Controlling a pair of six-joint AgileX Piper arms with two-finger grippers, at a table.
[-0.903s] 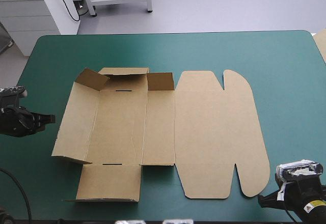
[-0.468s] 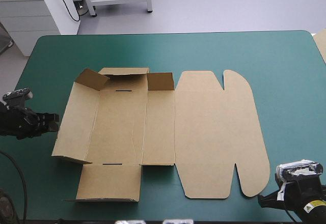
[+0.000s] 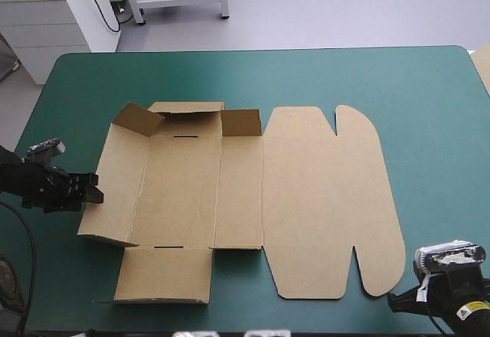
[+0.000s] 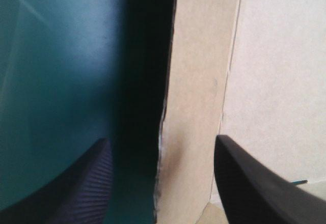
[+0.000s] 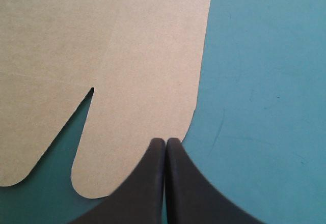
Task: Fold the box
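Note:
The brown box (image 3: 230, 191) lies as a cut sheet in the middle of the teal-green table, its lid (image 3: 329, 199) flat to the right with two rounded tabs. The left wall (image 3: 115, 184) is slightly raised, and small flaps stand up at the far left corner. My left gripper (image 3: 93, 189) is at that left wall's outer edge. In the left wrist view it (image 4: 163, 178) is open, and the wall's edge (image 4: 188, 107) runs between its fingers. My right gripper (image 3: 393, 300) rests at the near right corner, shut (image 5: 165, 145), just off the lid's rounded tab (image 5: 142, 107).
A near flap (image 3: 164, 274) of the box lies flat toward the table's front edge. A strip of pale board (image 3: 482, 65) shows at the table's right edge. Bare teal-green cover (image 3: 253, 76) stretches beyond the box and to its right.
My left gripper has moved right across the cover and reached the box's left wall edge. The right gripper and the box have not moved.

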